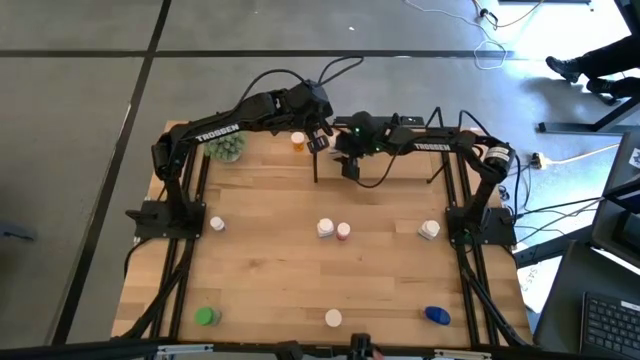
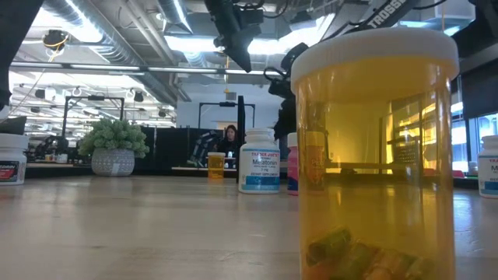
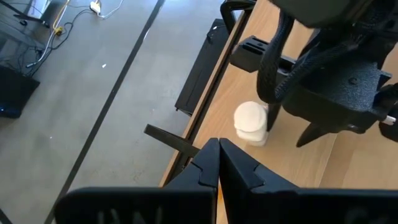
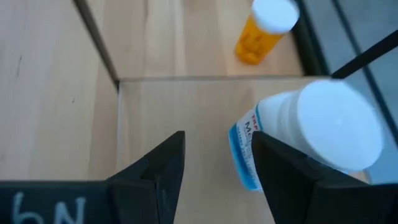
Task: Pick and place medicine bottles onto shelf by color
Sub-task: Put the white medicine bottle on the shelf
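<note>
Grey concrete floor [image 1: 80, 120], ceiling ducts [image 2: 117, 31] overhead

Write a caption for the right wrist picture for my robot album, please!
Open right gripper hovers over the shelf, beside a white bottle, with an orange bottle beyond.

Orange bottle [image 2: 373, 155] cut off at bottom; contents blurred.

Scattered capped medicine bottles [image 1: 325, 229] on tabletop; orange one [image 1: 298, 142] beside shelf [image 1: 385, 165].
</note>
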### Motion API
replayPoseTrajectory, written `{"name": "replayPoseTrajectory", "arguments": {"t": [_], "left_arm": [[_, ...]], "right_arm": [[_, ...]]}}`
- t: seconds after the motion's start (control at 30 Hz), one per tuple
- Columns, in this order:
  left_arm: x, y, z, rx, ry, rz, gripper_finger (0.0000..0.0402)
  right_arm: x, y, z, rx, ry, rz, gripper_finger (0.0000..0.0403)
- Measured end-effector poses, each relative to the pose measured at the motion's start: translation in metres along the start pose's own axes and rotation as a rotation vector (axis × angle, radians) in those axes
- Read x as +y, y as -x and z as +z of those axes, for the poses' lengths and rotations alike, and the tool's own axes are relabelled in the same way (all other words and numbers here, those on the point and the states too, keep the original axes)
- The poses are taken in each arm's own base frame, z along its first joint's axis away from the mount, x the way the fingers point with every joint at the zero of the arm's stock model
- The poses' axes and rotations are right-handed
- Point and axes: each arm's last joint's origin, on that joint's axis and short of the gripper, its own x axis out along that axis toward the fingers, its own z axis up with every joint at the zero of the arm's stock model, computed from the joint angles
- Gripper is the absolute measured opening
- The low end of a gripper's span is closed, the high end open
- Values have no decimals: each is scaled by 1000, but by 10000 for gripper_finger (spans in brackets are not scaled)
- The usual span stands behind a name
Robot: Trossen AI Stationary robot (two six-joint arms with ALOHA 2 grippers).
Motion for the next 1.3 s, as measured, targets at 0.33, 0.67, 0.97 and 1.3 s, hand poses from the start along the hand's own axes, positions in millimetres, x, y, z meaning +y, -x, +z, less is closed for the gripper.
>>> {"name": "replayPoseTrajectory", "arguments": {"t": [0.33, 0.67, 0.97, 1.3], "left_arm": [[0, 0, 0, 0, 0, 0, 0], [0, 0, 0, 0, 0, 0, 0], [0, 0, 0, 0, 16, 0, 0], [0, 0, 0, 0, 18, -1, 0]], "right_arm": [[-5, 0, 5, -37, 30, -73, 188], [-1, 0, 4, -56, 0, 23, 188], [-15, 3, -1, -43, -21, -35, 188], [-17, -7, -9, -37, -36, 14, 188]]}}
